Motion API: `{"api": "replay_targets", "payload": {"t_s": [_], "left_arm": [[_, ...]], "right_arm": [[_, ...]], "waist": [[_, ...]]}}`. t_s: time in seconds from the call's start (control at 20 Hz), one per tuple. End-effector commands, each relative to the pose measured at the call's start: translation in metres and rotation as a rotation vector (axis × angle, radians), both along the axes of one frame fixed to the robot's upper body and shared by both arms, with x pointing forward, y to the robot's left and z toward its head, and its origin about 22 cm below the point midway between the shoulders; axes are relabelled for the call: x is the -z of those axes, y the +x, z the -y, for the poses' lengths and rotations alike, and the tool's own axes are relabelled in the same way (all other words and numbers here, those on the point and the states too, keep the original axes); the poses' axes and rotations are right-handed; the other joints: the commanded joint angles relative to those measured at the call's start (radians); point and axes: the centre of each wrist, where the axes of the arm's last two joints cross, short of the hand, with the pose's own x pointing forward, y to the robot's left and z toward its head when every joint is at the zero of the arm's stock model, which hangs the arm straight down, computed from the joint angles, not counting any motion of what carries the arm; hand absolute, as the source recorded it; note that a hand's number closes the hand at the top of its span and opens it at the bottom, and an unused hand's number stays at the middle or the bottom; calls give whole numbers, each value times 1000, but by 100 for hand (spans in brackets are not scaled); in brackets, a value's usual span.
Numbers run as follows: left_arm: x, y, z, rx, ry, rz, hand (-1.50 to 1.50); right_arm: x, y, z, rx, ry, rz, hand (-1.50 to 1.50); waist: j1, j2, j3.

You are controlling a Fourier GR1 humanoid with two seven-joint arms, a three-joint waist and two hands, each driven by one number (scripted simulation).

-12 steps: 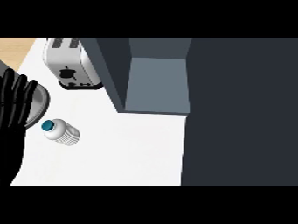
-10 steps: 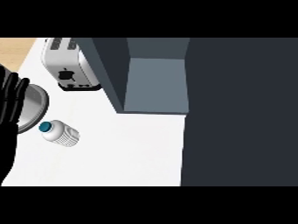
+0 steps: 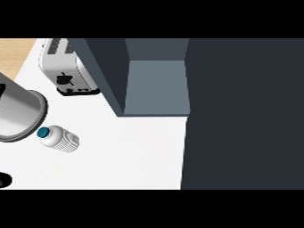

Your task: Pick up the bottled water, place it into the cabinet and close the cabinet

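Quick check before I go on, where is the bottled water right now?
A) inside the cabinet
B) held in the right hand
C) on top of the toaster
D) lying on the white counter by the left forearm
D: the bottled water lies on the counter, no hand touching it, outside the open cabinet.

no text or number can be read anywhere in the head view, the only brand sign is the apple logo on the toaster. the ribbed white plastic water bottle with the teal cap (image 3: 59, 137) shows only plain ridges with no label lettering, and the silver metal toaster with black slots (image 3: 67, 69) carries a black apple logo on its side. the dark grey open cabinet with its pale blue-grey inner shelf (image 3: 155, 84) and the brushed steel round pot (image 3: 16, 115) have bare faces with nothing printed on them.
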Motion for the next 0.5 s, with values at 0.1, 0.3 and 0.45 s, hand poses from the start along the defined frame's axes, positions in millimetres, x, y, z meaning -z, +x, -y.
{"api": "replay_targets", "payload": {"t_s": [0.1,0.3,0.45], "left_arm": [[-13,-13,-35,-1,-47,-63,-150],[-11,-23,-55,-37,25,-113,-150],[-11,-31,-44,-43,88,-161,-150]], "right_arm": [[-18,-59,-2,-89,9,-39,-150],[-18,-71,-8,-84,22,-46,-150],[-33,-79,-10,-74,35,-33,-150]], "waist": [[-8,-2,2],[-5,-1,2],[-2,0,1]]}}
